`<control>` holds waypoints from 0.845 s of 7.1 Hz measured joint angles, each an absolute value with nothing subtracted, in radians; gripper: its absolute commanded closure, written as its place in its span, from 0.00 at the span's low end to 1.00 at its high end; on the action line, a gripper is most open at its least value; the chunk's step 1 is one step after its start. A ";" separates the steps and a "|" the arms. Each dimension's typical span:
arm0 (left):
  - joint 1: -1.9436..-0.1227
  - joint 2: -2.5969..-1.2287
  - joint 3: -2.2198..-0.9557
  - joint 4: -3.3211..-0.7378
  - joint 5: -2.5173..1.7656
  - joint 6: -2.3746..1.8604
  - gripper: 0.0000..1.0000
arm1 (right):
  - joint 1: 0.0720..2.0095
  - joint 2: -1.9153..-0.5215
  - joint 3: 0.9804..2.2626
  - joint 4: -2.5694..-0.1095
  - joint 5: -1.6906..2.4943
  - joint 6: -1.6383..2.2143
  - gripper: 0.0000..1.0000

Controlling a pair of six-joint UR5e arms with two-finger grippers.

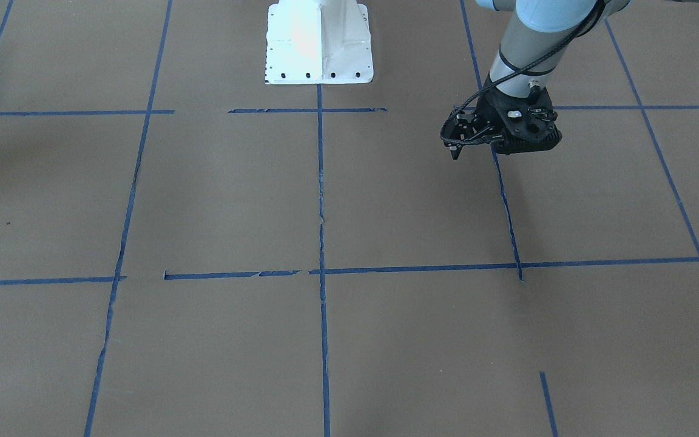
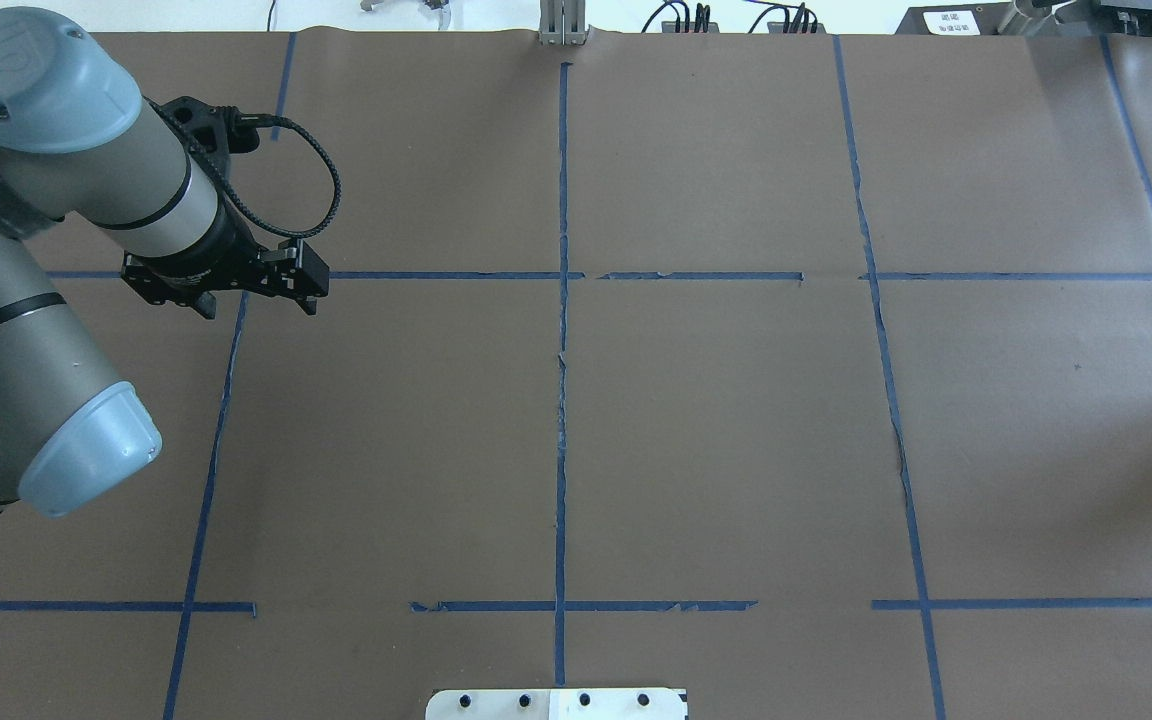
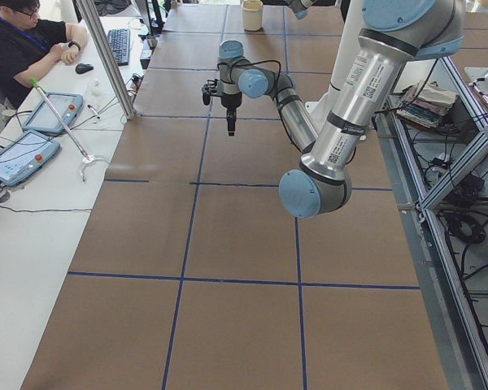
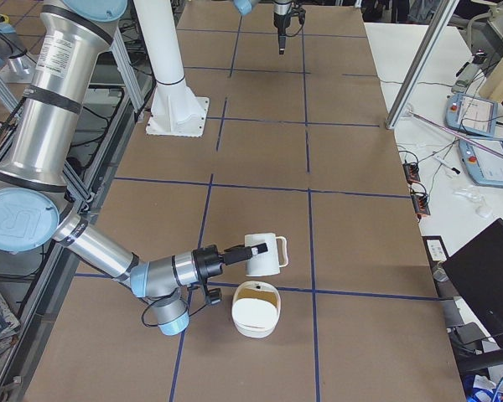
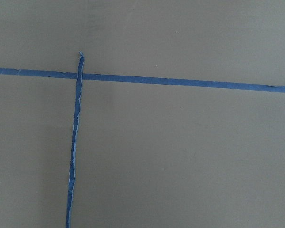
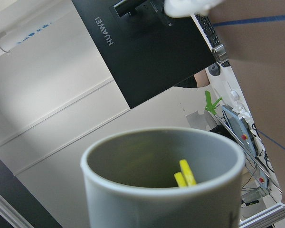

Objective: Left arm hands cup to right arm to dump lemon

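Observation:
The white cup (image 4: 264, 255) hangs tipped on its side in the air, just above a white bowl (image 4: 256, 311), at the tip of my right gripper (image 4: 235, 253). In the right wrist view the cup (image 6: 161, 190) fills the lower frame and stays square to the camera. Its grey inside holds two yellow lemon pieces (image 6: 183, 173). The gripper's fingers do not show there. My left gripper (image 1: 477, 145) is black, skeletal and empty. It hangs over bare table at the far end from the cup and looks open in the overhead view (image 2: 258, 300). The left wrist view shows only paper and tape.
The table (image 2: 716, 430) is brown paper with a blue tape grid. The white robot pedestal (image 1: 319, 42) stands at the table's edge. Beside the table are a seated operator (image 3: 24, 41), tablets (image 3: 16, 158) and a black monitor (image 4: 486, 276).

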State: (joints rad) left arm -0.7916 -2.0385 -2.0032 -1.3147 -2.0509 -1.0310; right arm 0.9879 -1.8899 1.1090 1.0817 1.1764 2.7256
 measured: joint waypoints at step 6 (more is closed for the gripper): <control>-0.792 -2.039 -2.004 -1.316 -2.051 -1.030 0.00 | 0.988 -1.889 1.108 1.105 1.124 2.837 0.91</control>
